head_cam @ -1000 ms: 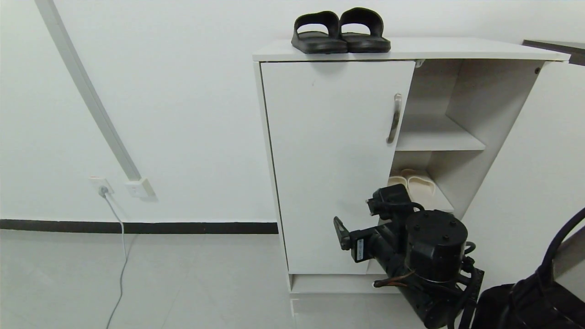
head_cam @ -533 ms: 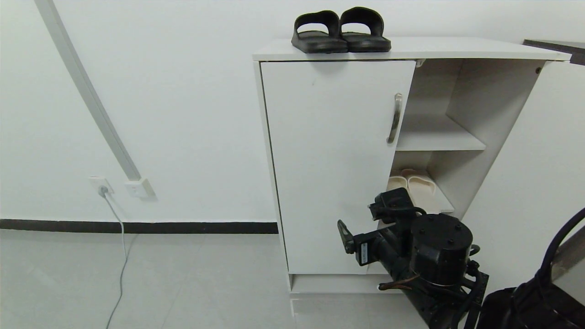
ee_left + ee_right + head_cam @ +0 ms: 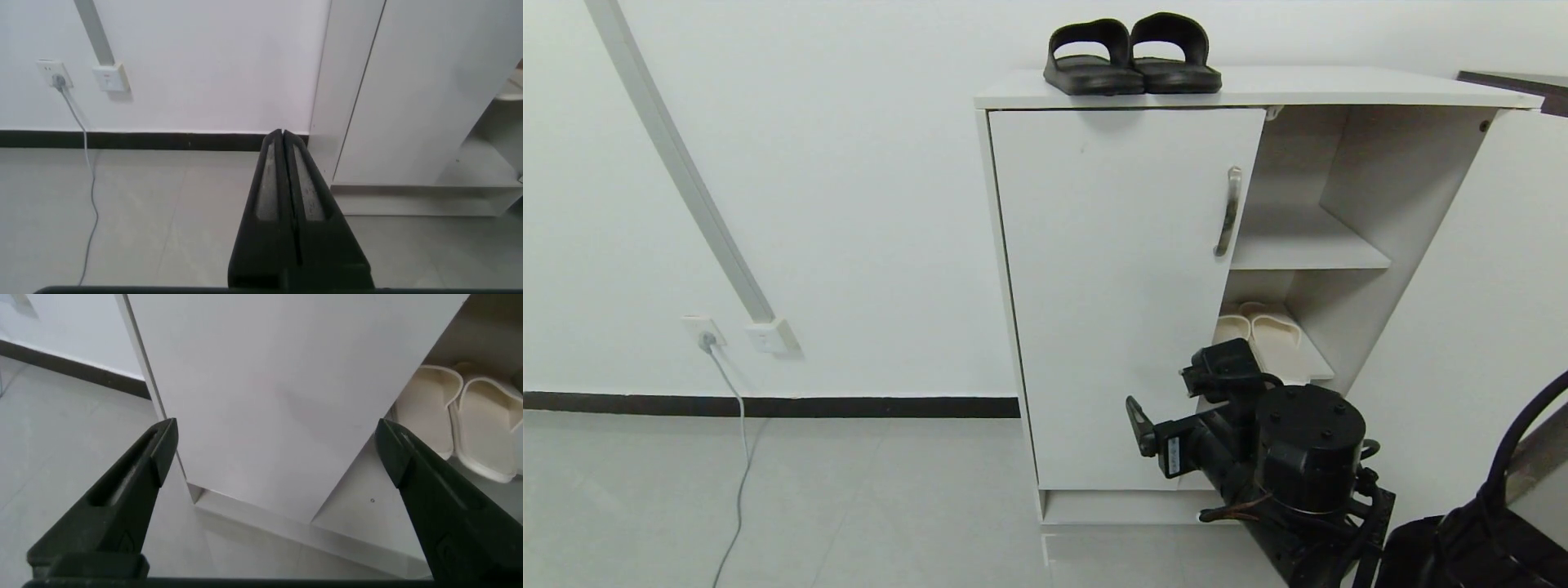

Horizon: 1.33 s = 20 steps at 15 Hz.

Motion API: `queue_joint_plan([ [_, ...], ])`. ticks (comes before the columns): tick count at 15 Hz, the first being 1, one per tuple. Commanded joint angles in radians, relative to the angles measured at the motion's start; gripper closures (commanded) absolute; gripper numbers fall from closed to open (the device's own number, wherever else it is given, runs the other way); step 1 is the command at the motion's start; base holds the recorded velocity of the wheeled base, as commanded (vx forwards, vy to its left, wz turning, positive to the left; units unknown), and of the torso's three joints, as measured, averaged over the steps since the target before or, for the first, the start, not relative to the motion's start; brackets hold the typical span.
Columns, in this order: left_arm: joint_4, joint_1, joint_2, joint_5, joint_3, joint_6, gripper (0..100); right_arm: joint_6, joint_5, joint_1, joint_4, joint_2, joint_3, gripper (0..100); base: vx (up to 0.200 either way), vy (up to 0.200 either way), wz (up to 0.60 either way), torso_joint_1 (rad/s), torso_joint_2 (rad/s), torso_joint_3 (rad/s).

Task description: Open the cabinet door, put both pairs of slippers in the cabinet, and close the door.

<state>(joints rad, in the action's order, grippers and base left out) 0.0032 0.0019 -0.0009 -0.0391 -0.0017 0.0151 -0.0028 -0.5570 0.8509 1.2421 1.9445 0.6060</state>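
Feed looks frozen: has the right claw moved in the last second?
Yes, slightly: in the head view the right claw slid down and right against the closed cabinet door, then stopped.

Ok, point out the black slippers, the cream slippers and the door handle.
black slippers (image 3: 1111,77): head view, front sole edge.
cream slippers (image 3: 1276,339): head view, footbed.
door handle (image 3: 1227,211): head view, middle of bar.
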Motion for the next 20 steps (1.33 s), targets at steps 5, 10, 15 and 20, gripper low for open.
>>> queue_joint_plan([
  [5,0.000,0.001,0.001,-0.001,0.000,0.000,100,0.000,0.000,0.001,-0.003,0.002,0.000,0,0.000,0.000,0.00,0.000,0.00,0.000],
  [10,0.000,0.001,0.001,-0.001,0.000,0.000,100,-0.010,0.000,0.004,-0.003,0.004,-0.008,0,0.000,0.000,0.00,0.001,-0.05,-0.052],
  [15,0.000,0.000,0.001,-0.001,0.000,0.000,100,-0.013,0.000,0.004,0.000,0.008,-0.009,0,0.000,0.000,0.00,0.022,-0.37,-0.347],
  [20,0.000,0.000,0.001,-0.001,0.000,0.000,100,-0.013,0.000,0.004,0.002,0.014,-0.011,0,0.000,0.000,0.00,0.114,-0.46,-0.353],
])
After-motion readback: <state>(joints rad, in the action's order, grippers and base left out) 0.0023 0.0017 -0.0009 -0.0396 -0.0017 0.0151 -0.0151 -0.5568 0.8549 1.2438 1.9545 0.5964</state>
